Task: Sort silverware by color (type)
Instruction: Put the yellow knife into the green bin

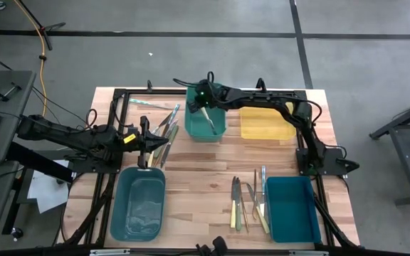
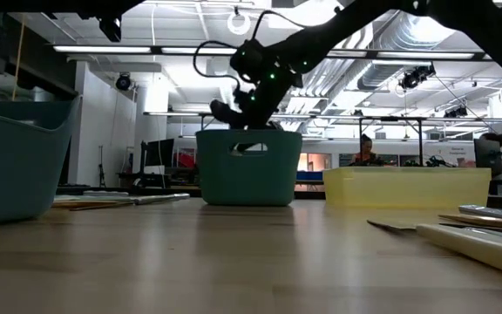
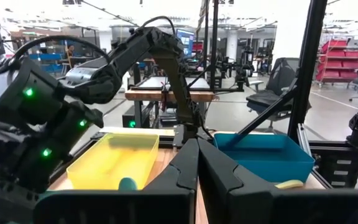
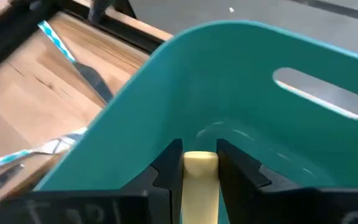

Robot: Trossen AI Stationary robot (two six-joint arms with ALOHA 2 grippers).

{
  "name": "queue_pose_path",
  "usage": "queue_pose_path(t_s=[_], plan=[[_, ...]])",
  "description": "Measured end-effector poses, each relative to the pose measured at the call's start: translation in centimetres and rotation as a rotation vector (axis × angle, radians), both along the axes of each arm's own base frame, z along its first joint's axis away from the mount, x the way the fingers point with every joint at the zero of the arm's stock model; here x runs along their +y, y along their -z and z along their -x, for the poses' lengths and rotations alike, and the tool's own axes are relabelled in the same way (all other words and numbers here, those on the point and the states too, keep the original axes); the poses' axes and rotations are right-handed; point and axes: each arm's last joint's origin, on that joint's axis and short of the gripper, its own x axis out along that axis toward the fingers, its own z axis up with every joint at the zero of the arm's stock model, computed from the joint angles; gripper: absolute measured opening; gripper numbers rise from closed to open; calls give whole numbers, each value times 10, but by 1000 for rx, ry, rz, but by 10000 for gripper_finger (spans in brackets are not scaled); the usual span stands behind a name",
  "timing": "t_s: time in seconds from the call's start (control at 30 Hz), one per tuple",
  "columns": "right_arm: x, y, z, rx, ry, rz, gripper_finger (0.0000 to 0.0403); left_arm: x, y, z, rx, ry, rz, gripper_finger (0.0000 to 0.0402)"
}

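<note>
My right gripper reaches over the green bin at the table's far side. It is shut on a utensil with a pale yellow handle. In the low view the right gripper stands just above the green bin's rim. My left gripper is shut and empty, beside a pile of silverware lying flat on the wood. More silverware lies near the table's near edge, beside the blue bin. My right gripper pinches the utensil's pale yellow handle between its two fingers, coming from above and slanting down into the green bin. The utensil hangs below the fingers inside the bin; whether its lower end touches the floor, I cannot tell.
A yellow bin stands right of the green one. A teal bin sits near left. A blue-striped item lies at the far left. A black frame runs around the table. Bare wood lies in the middle.
</note>
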Motion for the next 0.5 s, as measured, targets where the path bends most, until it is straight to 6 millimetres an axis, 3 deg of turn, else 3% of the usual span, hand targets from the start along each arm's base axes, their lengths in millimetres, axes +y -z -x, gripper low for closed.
queue_pose_path(t_s=[0.2,0.5], plan=[[-6,10,3,20,30,-59,77,0,1,0,14,-2,-2,0],[-6,11,3,19,-1,-69,108,1,1,0,15,-20,-1,0]])
